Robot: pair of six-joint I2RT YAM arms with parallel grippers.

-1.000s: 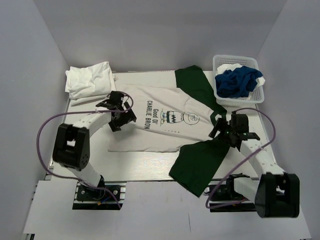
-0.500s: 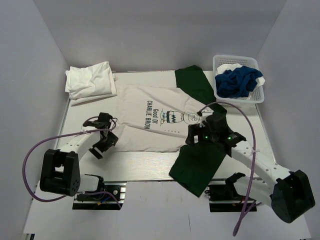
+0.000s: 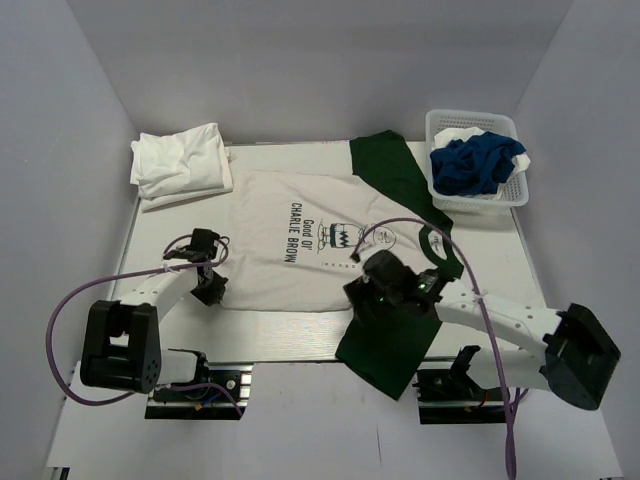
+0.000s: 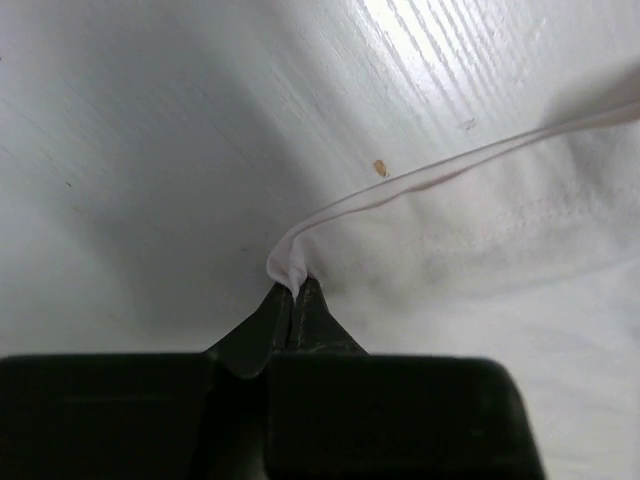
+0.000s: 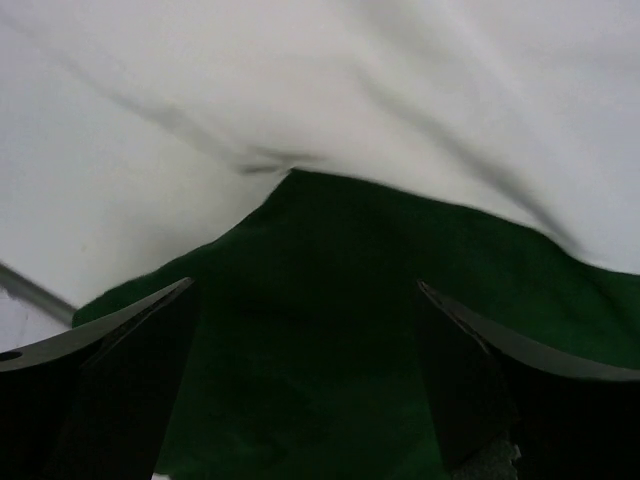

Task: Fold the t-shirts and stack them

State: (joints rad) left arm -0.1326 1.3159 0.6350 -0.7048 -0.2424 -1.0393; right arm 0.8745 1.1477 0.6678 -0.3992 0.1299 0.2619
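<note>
left wrist view: left gripper (image 4: 293, 297) pinched shut on the print shirt's (image 4: 480, 250) near-left hem corner; it lies spread mid-table. right gripper (image 5: 305, 288) gapes wide above the print shirt's green sleeve.

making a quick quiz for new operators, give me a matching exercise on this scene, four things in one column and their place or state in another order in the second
1 blue t-shirt
2 plain white t-shirts
3 left gripper
4 right gripper

A jaws open over the printed t-shirt's dark green sleeve
B in the basket
C jaws shut on the printed t-shirt edge
D piled at the far left corner of the table

Pairs: 1-B, 2-D, 3-C, 4-A
</note>
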